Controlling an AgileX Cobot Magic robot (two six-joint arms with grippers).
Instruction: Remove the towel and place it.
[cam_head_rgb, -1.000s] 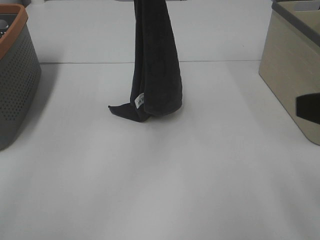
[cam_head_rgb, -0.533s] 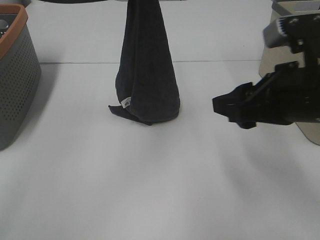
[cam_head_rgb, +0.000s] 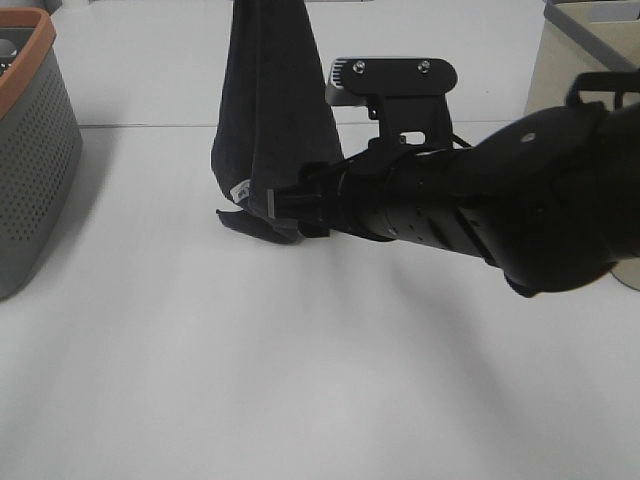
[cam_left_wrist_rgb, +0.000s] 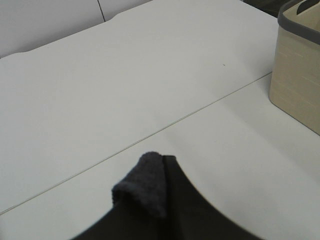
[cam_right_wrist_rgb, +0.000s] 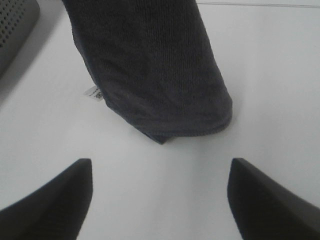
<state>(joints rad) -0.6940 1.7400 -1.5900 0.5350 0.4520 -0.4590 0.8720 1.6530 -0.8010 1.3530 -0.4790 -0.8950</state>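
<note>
The dark towel (cam_head_rgb: 270, 120) hangs down from above the frame, and its lower end rests bunched on the white table (cam_head_rgb: 300, 380). A small white tag (cam_head_rgb: 240, 188) shows near its bottom left edge. My left gripper (cam_left_wrist_rgb: 160, 212) is shut on the towel, a tip of cloth (cam_left_wrist_rgb: 145, 182) poking out past its dark fingers; it lies out of the high view. My right gripper (cam_head_rgb: 285, 205) reaches in from the right, low at the towel's bottom end. In the right wrist view the right gripper (cam_right_wrist_rgb: 160, 172) stands open, the towel (cam_right_wrist_rgb: 150, 75) just ahead of its fingertips.
A grey perforated basket with an orange rim (cam_head_rgb: 30, 150) stands at the left edge. A beige bin with a grey rim (cam_head_rgb: 570, 120) stands at the right, also seen as the bin (cam_left_wrist_rgb: 300, 75) in the left wrist view. A table seam (cam_head_rgb: 150, 126) runs across behind the towel.
My right arm has swept in from the right edge to the towel's lower end. The hanging towel has shifted a little to the left and spread at the bottom.
</note>
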